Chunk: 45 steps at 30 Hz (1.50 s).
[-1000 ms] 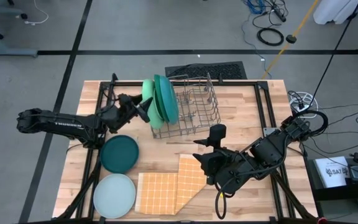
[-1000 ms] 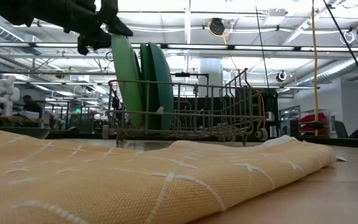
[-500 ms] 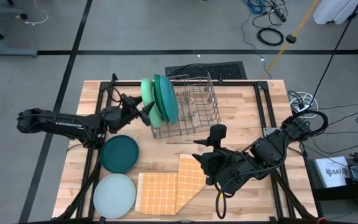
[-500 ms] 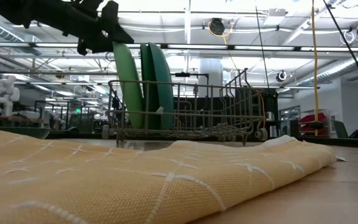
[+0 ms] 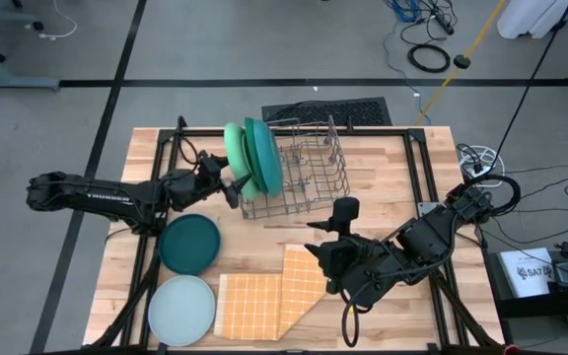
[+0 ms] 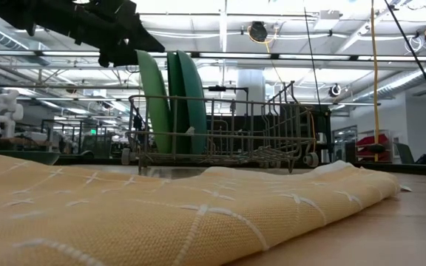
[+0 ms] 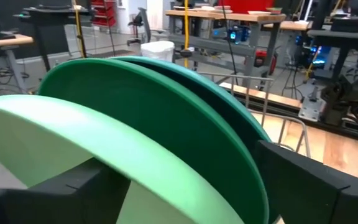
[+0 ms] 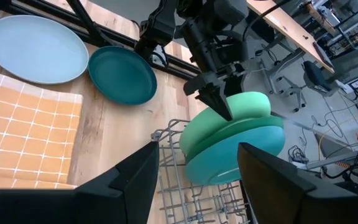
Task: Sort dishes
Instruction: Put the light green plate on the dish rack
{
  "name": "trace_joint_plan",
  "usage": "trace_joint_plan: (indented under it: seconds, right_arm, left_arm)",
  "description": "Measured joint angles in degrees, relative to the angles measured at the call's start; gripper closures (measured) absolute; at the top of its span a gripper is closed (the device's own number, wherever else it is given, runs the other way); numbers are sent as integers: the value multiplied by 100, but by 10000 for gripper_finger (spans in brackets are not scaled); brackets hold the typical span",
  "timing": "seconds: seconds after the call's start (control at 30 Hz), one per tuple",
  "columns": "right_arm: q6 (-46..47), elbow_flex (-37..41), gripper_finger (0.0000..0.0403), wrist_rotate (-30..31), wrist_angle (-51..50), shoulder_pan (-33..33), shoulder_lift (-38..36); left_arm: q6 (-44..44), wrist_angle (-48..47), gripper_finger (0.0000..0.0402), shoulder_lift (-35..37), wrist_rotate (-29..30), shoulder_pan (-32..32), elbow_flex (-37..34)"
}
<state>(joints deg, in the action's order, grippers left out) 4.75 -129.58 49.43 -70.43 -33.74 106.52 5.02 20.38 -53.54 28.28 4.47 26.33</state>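
Two dark jointed arms, black cables, white lettering

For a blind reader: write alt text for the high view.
Three plates stand on edge in the grey wire rack; the left gripper, open, sits beside the light green plate. A dark teal plate and pale blue plate lie flat by an orange checked cloth.

left gripper [image 5: 233,187] seemingly open beside light green plate [image 5: 234,150], wire rack [image 5: 304,177]
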Motion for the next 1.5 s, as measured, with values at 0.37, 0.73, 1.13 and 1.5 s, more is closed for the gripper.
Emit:
trace_joint_plan:
  seconds: [0.37, 0.73, 1.13, 1.5]
  right_arm:
    - [32, 0, 193, -2, -11, -11, 0]
    - [-26, 0, 193, -4, -15, -11, 0]
    - [16, 0, 193, -4, -35, -11, 0]
    - [74, 0, 193, -6, -46, -11, 0]
  left_arm:
    - [63, -845, 45, 473, 187, 0, 0]
    - [205, -1793, 45, 831, 9, 0, 0]
    - [113, -2472, 45, 850, -759, -1, 0]
    - [47, -3327, 45, 925, -1215, 0, 0]
